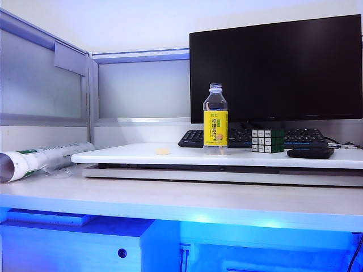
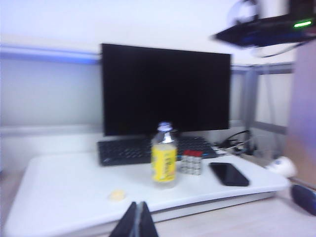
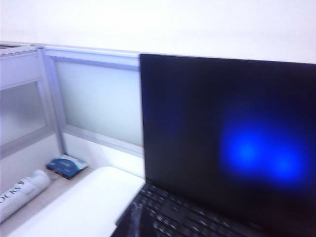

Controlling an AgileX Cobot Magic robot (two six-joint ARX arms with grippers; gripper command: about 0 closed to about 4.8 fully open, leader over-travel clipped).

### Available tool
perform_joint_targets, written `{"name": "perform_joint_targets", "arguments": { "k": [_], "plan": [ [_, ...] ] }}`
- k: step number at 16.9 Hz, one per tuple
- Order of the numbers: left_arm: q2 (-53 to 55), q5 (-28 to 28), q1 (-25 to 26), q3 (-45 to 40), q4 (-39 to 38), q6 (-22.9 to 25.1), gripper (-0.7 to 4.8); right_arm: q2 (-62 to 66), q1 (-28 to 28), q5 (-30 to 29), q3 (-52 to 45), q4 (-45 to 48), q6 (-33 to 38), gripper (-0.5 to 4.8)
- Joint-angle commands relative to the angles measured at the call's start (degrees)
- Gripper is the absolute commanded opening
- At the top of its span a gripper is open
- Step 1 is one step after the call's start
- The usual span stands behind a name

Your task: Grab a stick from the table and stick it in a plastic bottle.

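The stick shows inside the bottle (image 1: 215,120), through its clear wall. The bottle stands upright and uncapped near the middle of the board, its open neck up, which would suit dropping a stick straight in; its yellow label carries green characters too small to read. A small beige lump (image 1: 163,151) sits on the board to the bottle's left, a puzzle cube (image 1: 267,140) and a dark phone (image 1: 310,152) to its right, with a keyboard (image 1: 249,137) and a dark monitor (image 1: 276,68) behind. A large white rolled tube (image 1: 39,160) lies on the counter at far left; the right wrist view catches letters ending in "OCKS" on it. The left gripper (image 2: 138,221) hangs low in front of the board, jaws pressed together on nothing. The right gripper has its camera facing the monitor; its jaws are together, and they hold nothing.
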Motion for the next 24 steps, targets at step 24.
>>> {"name": "perform_joint_targets", "arguments": {
  "k": [24],
  "plan": [
    [0.04, -30.64, 0.04, 0.02, -24.87, 18.18, -0.05, -69.72, -6.1, 6.88, -80.83, 4.85, 7.48, -0.03]
  ]
}}
